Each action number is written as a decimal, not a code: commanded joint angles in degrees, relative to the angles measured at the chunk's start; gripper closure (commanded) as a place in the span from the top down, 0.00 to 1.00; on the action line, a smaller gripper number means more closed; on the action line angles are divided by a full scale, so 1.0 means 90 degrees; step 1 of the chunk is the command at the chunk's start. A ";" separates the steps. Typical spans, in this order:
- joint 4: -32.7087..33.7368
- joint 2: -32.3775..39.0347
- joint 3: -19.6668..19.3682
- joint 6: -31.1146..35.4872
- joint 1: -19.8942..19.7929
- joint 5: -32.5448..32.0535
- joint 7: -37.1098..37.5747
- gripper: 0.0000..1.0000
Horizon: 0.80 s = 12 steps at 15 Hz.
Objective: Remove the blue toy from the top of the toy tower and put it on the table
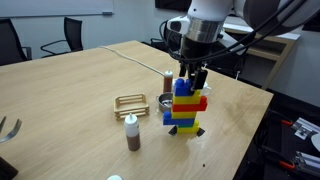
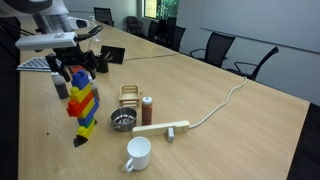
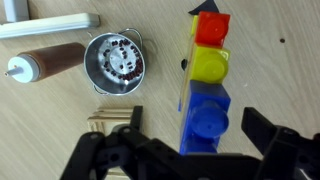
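The end effector [image 3: 192, 122] is held open. Its fingers [image 3: 133, 122] are spread apart, and the blue toy [image 3: 207, 122] is seen between them. Whether it is touched cannot be told. The blue toy is placed on the very top of the toy tower [image 1: 186, 108], above yellow and red bricks. The tower is stood upright on the counter [image 1: 70, 90], near one edge. Just beside the tower a metal bowl [image 3: 115, 60] is found, and next to it a brown bottle [image 3: 50, 62] is stood upright. A wooden rack [image 1: 130, 101] is set near them. Farther away a white mug [image 2: 138, 152] and a cable [image 2: 225, 103] are seen.
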 commanded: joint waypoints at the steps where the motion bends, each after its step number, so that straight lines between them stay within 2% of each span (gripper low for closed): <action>1: -0.0020 0.0066 0.0014 0.0319 -0.0047 0.0019 -0.0054 1.00; 4: -0.0062 0.0138 0.0051 0.0467 -0.0109 0.0390 -0.0248 1.00; 12: -0.0116 0.0194 0.0023 0.0382 -0.0121 0.0391 -0.0210 1.00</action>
